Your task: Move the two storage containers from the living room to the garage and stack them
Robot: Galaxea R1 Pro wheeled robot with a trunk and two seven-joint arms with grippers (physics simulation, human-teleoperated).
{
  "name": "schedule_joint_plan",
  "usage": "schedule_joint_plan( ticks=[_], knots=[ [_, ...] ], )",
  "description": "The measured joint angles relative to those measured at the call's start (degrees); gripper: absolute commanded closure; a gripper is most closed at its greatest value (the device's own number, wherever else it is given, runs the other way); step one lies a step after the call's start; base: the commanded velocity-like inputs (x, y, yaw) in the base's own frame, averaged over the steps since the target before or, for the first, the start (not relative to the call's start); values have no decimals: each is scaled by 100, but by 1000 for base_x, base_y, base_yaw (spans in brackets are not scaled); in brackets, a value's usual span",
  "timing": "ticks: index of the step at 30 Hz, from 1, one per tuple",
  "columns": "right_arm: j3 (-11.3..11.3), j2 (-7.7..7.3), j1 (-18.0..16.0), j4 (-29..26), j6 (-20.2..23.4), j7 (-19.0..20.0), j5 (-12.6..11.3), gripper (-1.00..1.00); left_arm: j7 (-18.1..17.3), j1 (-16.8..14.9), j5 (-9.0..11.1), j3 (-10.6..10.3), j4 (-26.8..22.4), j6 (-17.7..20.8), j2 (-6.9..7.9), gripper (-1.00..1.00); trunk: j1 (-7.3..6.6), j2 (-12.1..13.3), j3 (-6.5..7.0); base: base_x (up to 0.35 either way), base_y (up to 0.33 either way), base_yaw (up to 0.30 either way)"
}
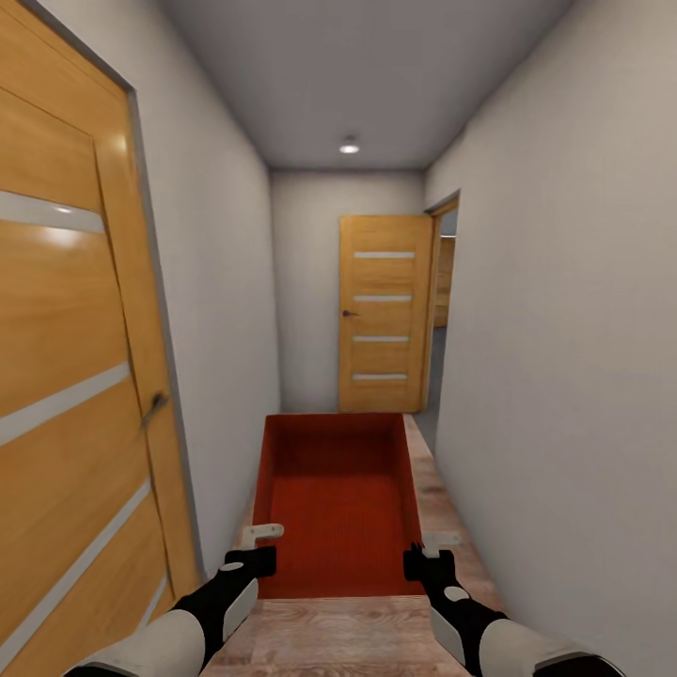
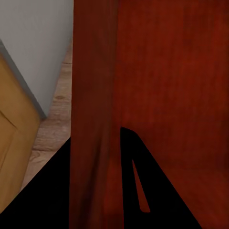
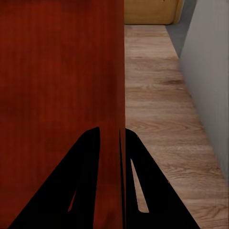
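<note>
One red-orange storage container (image 1: 338,508) with ribbed walls hangs open-top in front of me over the wood-plank hallway floor. My left gripper (image 1: 256,555) is shut on its left wall, near the closest corner. My right gripper (image 1: 423,559) is shut on its right wall. In the left wrist view the black fingers of the left gripper (image 2: 95,136) straddle the container's wall (image 2: 93,95). The right gripper (image 3: 112,130) likewise pinches the thin wall of the container (image 3: 57,71) in the right wrist view. The living room and the garage are out of view.
I am in a narrow hallway with white walls. A closed wooden door (image 1: 66,376) stands close on the left. Another wooden door (image 1: 381,315) is at the far end, beside an open doorway (image 1: 442,282) on the right. Light wood-plank flooring (image 1: 451,527) runs ahead.
</note>
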Motion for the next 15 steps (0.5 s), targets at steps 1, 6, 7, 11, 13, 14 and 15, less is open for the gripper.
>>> schedule_joint_plan(
  ticks=[1,6,7,11,13,14,15],
  knots=[
    [2,-1,0,-3,0,0,1,100,0,0,-1,4,4,-6,-2,100,0,0,0,325,0,0],
    [4,-1,0,-2,0,0,0,100,0,0,1,3,5,-7,-1,100,0,0,0,324,0,0],
    [0,-1,1,-1,0,0,1,100,0,0,0,1,2,-2,-1,100,0,0,0,324,0,0],
    [2,-1,1,-1,-2,0,2,100,0,0,0,3,7,-8,-2,100,0,0,0,324,0,0],
    [-2,0,1,1,-2,0,1,100,0,0,0,-1,2,-2,-1,100,0,0,0,325,0,0],
    [-1,0,1,2,-5,0,0,100,0,0,1,-2,3,-4,0,100,0,0,0,325,0,0],
    [-1,0,1,2,-4,0,0,100,0,0,0,-3,2,-3,0,100,0,0,0,325,0,0]
  ],
)
